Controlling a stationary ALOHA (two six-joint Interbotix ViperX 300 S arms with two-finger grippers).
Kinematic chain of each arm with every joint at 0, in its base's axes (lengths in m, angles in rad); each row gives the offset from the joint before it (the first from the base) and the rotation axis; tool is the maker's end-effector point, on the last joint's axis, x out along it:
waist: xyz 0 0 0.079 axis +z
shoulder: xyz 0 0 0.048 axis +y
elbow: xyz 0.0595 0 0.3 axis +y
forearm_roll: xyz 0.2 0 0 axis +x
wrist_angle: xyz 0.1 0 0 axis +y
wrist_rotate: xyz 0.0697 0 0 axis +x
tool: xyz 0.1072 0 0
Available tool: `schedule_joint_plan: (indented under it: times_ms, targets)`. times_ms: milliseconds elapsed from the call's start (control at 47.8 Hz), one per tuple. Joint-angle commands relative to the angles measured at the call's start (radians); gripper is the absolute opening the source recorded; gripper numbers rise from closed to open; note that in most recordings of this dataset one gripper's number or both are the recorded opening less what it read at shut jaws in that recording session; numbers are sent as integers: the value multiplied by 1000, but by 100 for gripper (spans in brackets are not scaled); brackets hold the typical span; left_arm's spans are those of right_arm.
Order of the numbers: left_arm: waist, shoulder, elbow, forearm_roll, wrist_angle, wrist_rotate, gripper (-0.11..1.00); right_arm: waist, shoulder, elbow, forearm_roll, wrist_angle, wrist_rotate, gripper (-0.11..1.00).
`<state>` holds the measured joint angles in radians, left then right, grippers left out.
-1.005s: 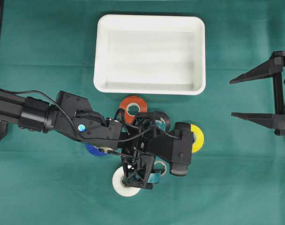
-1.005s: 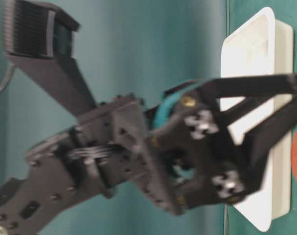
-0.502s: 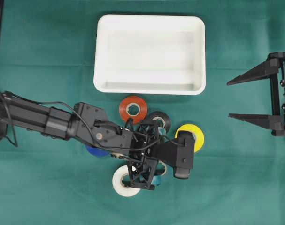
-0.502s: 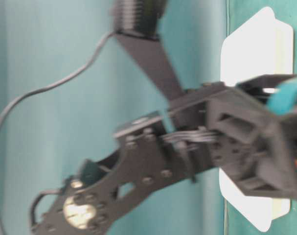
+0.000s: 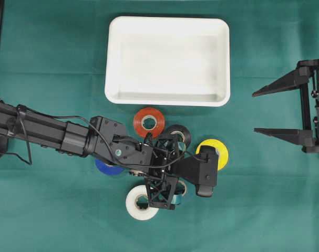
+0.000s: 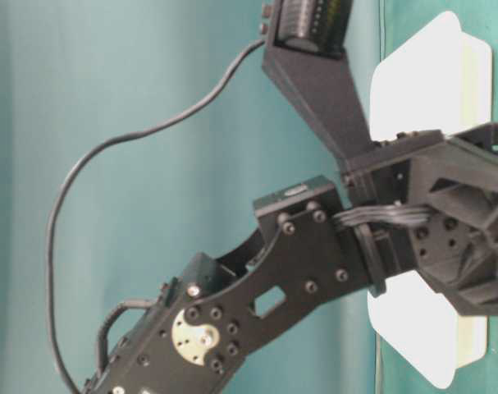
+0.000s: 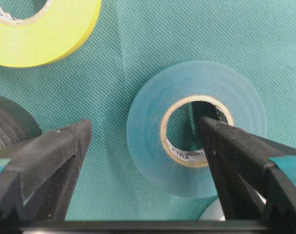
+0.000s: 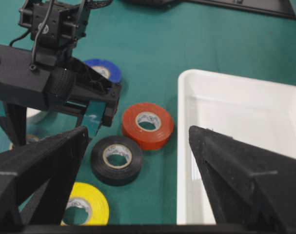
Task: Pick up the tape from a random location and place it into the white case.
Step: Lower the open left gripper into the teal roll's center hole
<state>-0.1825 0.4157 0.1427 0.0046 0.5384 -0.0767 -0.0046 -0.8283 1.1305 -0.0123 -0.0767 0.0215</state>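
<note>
A green woven cloth point(image 5: 54, 63) covered the whole work surface, creased into faint squares. The shallow white plastic case point(image 5: 113, 63) lay at the far middle of it, open side up, its long axis running left to right.

The black left arm reached in from the left edge, and the left gripper point(image 7: 143, 146) hung low over the cluster of tape rolls near the case, fingers spread wide apart. One finger point(image 7: 235, 156) stood in the cardboard core of the flat-lying teal tape roll point(image 7: 152, 131); the other finger point(image 7: 45, 156) stood outside its rim. Whether either touched the roll could not be told.

The right gripper point(image 5: 269, 111) hovered at the right edge, fingers wide apart, holding nothing.

Around the teal roll lay a white tape roll point(image 5: 132, 206), a yellow tape roll point(image 5: 221, 149), an orange tape roll point(image 5: 148, 122), a black tape roll point(image 5: 176, 133) and a blue tape roll point(image 5: 105, 168), all flat with their holes facing up.
</note>
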Motion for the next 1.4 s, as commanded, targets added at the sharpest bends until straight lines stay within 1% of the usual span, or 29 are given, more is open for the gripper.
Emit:
schedule_joint_plan:
  times_ms: [0, 126, 356, 440, 481, 523, 565, 691, 712, 774, 795, 1088, 1381]
  targets:
    - [2, -12, -21, 3, -5, 0, 99, -2, 3, -11, -2, -5, 2, 92]
    - [2, -9, -17, 2, -5, 0, 99, 0, 3, -11, 0, -5, 0, 92]
    - [2, -11, -14, 3, -2, -21, 99, 0, 3, -11, 0, -5, 0, 92]
    - [0, -11, -14, 3, 3, -21, 97, -2, 3, -11, 0, -5, 0, 92]
    - [-2, -9, -14, 3, 8, -21, 94, -2, 3, -11, -2, -5, 0, 92]
    - [-5, -9, -12, 3, 12, -21, 88, 0, 3, -11, 0, -5, 0, 92]
    - [-5, -11, -12, 3, 20, -21, 80, 0, 3, -12, -2, -5, 0, 92]
    - [-8, -11, -14, 3, 28, -21, 43, 0, 3, -11, 0, -5, 0, 92]
    - [-8, -9, -15, 3, 28, -21, 36, -2, 3, -11, 0, -5, 0, 92]
    - [-9, -11, -15, 2, 28, -21, 22, 0, 3, -11, -2, -5, 0, 92]
    - [-11, -11, -15, 3, 28, -21, 20, 0, 3, -11, 0, -5, 2, 92]
    - [-17, -12, -21, 2, 31, -25, 20, -2, 3, -11, -2, -5, 0, 92]
    - [-29, -64, -44, 2, 109, -40, 20, 0, 3, -12, -2, -5, 0, 92]
